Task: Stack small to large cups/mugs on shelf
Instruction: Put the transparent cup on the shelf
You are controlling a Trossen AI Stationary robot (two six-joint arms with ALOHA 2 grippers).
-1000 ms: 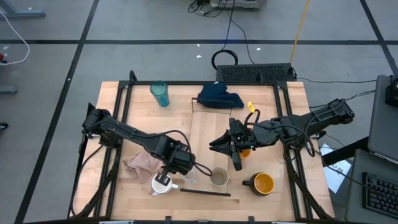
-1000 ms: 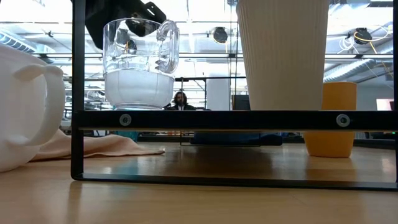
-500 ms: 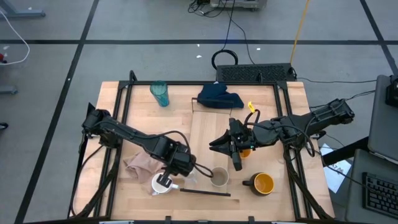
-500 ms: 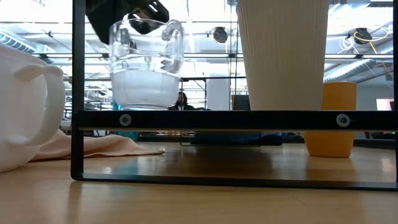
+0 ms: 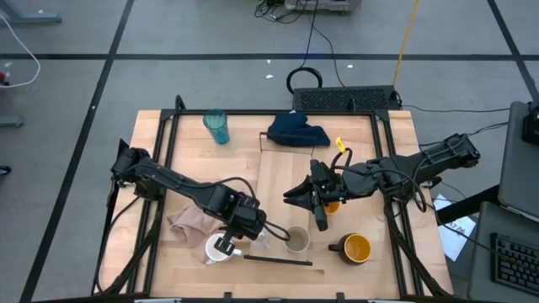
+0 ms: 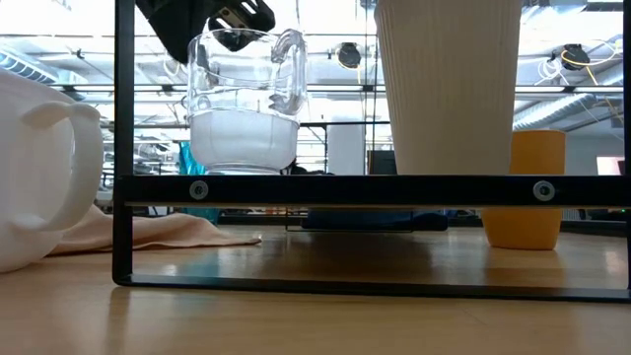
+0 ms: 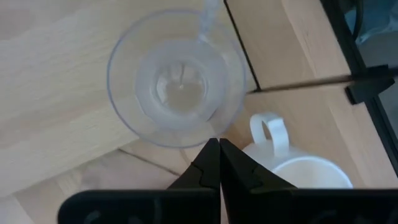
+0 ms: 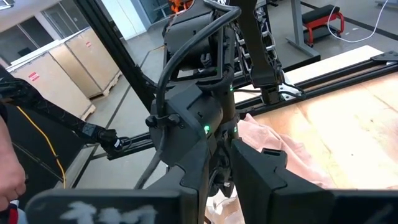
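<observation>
A robotics lab or workshop in a large industrial hall. The pale wooden bench [image 5: 278,181] stands in a black metal frame [image 5: 173,126] on a grey concrete floor [image 5: 168,34] marked with dark lines; black cables [image 5: 313,38] trail off at twelve o'clock. Ceiling ducts [image 6: 582,104], pale cabinets [image 8: 74,62] and a red-topped stand [image 8: 320,22] fill the room beyond.

In the low view the tiny clear cup [image 6: 245,104], pinched at its rim by the left gripper [image 6: 229,18], has drifted rightward along the upper left of the frame, hiding the distant person it previously left visible
</observation>
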